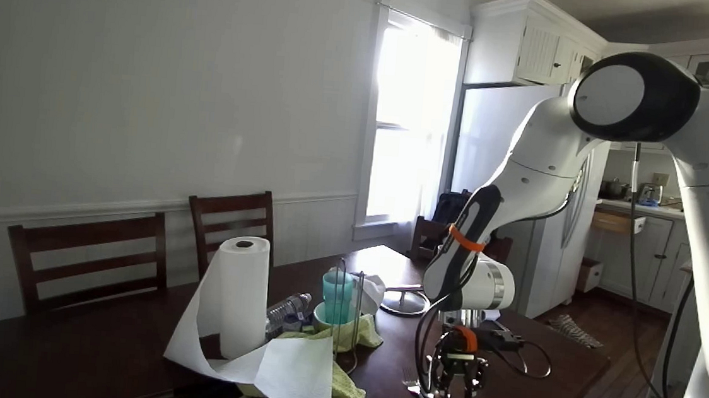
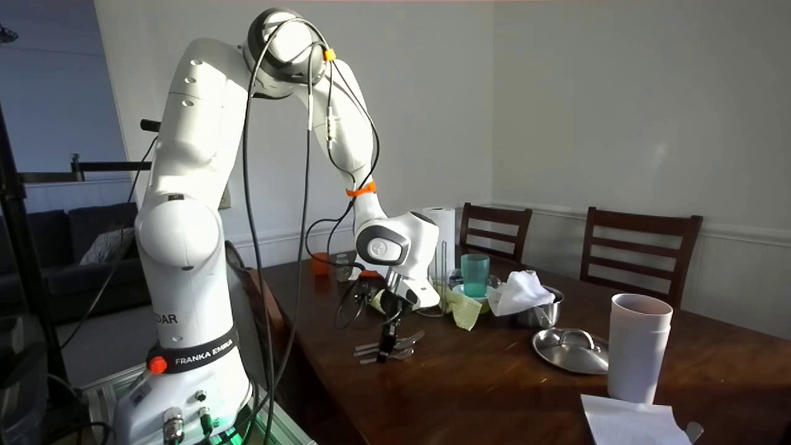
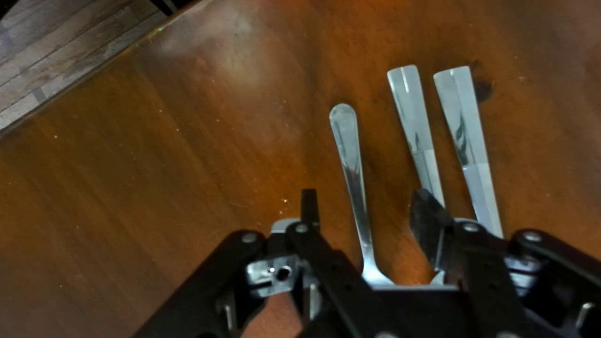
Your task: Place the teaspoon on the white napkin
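A silver teaspoon (image 3: 355, 183) lies on the dark wooden table in the wrist view, its handle pointing away from the gripper. Its bowl is mostly hidden by the gripper body. My gripper (image 3: 365, 206) is open and empty, with one finger on each side of the spoon handle in that view. Whether the fingertips touch the table cannot be told. The gripper also shows low over the cutlery in both exterior views (image 1: 459, 384) (image 2: 388, 346). A white napkin (image 2: 636, 423) lies flat at the front right of the table in an exterior view.
Two flat-handled utensils (image 3: 415, 117) lie beside the spoon. A white cup (image 2: 639, 346) stands at the napkin's edge, near a pot lid (image 2: 571, 352). A paper towel roll (image 1: 242, 298), a teal cup (image 2: 474, 275) and a pot (image 2: 541, 312) with crumpled white cloth also stand here.
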Action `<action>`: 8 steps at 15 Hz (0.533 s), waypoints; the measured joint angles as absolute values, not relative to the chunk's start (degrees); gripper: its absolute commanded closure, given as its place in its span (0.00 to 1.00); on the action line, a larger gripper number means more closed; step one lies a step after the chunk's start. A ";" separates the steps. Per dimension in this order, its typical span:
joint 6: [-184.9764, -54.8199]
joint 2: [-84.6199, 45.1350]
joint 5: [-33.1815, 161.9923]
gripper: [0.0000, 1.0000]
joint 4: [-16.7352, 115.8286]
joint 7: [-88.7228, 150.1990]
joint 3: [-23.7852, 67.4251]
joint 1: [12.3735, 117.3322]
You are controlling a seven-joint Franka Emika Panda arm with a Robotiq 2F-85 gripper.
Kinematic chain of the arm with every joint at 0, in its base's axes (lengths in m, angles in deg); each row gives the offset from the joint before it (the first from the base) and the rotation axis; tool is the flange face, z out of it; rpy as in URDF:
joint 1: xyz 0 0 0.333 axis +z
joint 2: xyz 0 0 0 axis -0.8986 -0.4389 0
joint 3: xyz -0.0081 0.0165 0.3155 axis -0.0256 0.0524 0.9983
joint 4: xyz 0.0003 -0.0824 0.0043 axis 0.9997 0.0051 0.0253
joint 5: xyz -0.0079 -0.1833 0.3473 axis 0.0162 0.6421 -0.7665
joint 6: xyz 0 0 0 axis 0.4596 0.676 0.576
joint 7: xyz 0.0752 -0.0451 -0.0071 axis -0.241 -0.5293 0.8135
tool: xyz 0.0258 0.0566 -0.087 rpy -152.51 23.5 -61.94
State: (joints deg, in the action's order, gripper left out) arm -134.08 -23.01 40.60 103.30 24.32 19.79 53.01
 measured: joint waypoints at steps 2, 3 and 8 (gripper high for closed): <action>-135.14 -23.71 40.57 0.62 103.19 24.51 19.80 52.96; -135.64 -24.07 40.55 0.74 103.10 24.60 19.81 52.90; -136.09 -24.38 40.09 1.00 102.38 24.88 20.50 52.82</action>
State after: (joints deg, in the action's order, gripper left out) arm -136.09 -24.38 40.09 102.38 24.88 20.50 52.82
